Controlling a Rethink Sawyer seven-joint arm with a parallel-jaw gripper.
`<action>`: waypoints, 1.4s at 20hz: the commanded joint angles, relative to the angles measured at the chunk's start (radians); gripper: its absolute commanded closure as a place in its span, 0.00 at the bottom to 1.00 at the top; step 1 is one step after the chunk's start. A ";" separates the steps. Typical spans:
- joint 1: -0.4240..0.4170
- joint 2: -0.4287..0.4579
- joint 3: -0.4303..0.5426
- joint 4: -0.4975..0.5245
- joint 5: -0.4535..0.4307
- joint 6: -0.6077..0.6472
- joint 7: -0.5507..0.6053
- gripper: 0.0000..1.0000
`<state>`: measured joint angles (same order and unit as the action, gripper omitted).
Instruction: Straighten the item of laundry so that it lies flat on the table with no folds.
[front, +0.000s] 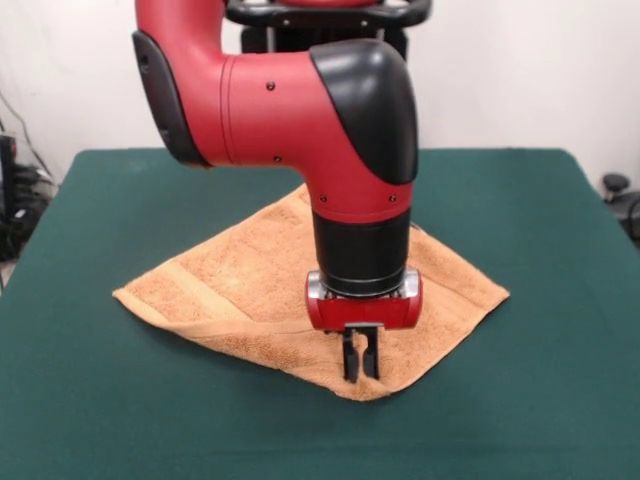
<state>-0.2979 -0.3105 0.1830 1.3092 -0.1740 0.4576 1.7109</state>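
Observation:
The orange-tan towel (300, 290) lies on the dark green table (540, 400), set like a diamond with a corner towards the camera. Its near-left edge is folded over along a band, so a doubled strip runs from the left corner to the near corner. My gripper (361, 375) hangs straight down from the red and black arm over the towel's near corner. Its two black fingers (350, 360) stand close together with the tips touching or pinching the cloth at that corner. The far part of the towel is hidden behind the arm. No white tag shows.
The arm's big red and black elbow (300, 110) fills the upper middle of the view. Cables and dark equipment (15, 200) sit off the table at the left. A dark object (617, 190) sits beyond the right edge.

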 joint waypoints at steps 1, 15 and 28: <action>-0.008 0.140 0.174 -0.115 -0.046 0.148 -0.193 1.00; -0.058 0.173 0.317 -0.239 -0.136 0.235 -0.326 1.00; -0.188 0.106 0.507 -0.068 -0.291 -0.004 -0.370 1.00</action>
<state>-0.4828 -0.2292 0.4994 1.1416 -0.3684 0.6842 1.6783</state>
